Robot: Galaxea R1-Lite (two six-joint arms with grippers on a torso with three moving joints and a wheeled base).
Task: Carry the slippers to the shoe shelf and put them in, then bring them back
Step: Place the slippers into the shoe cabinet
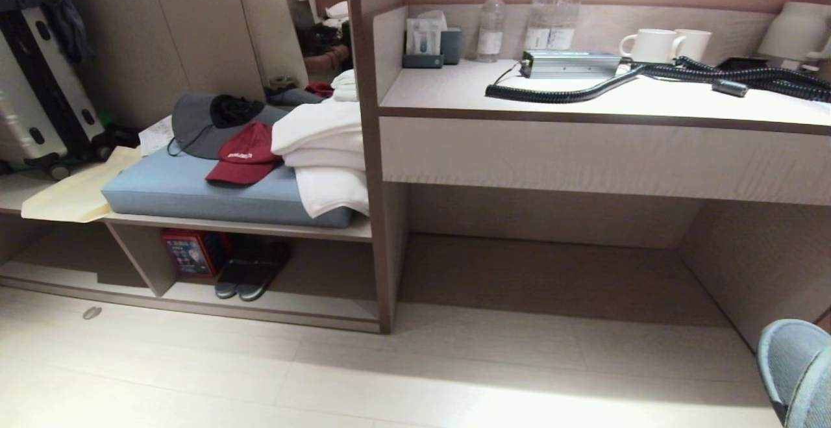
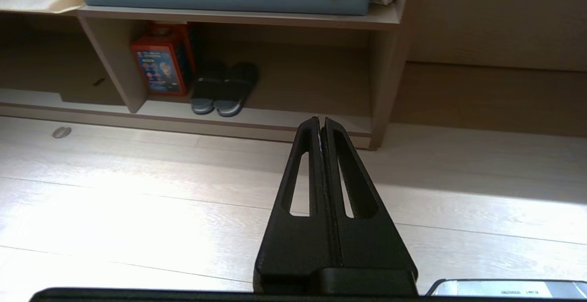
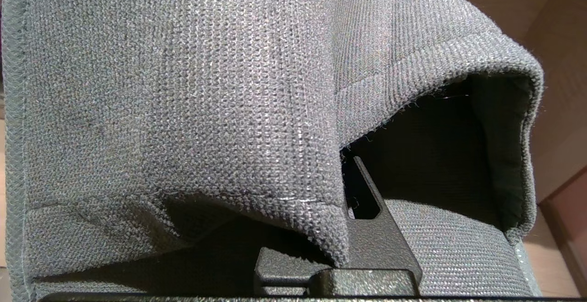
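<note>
With our right claw (image 3: 348, 187) clenched on the grey slippers (image 3: 183, 100), left claw (image 2: 321, 123) clenched empty, we should approach the shoe shelf (image 1: 272, 314) squarely, clearing its low lip.

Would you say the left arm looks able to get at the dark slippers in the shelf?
Probably yes: the left gripper is shut and empty, only bare floor lies before the dark slippers, and the shelf front is open above a low lip. It would need to open first.

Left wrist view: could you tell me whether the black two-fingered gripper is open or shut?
Shut: the left gripper has its fingers pressed together tip to base, holding nothing.
</note>
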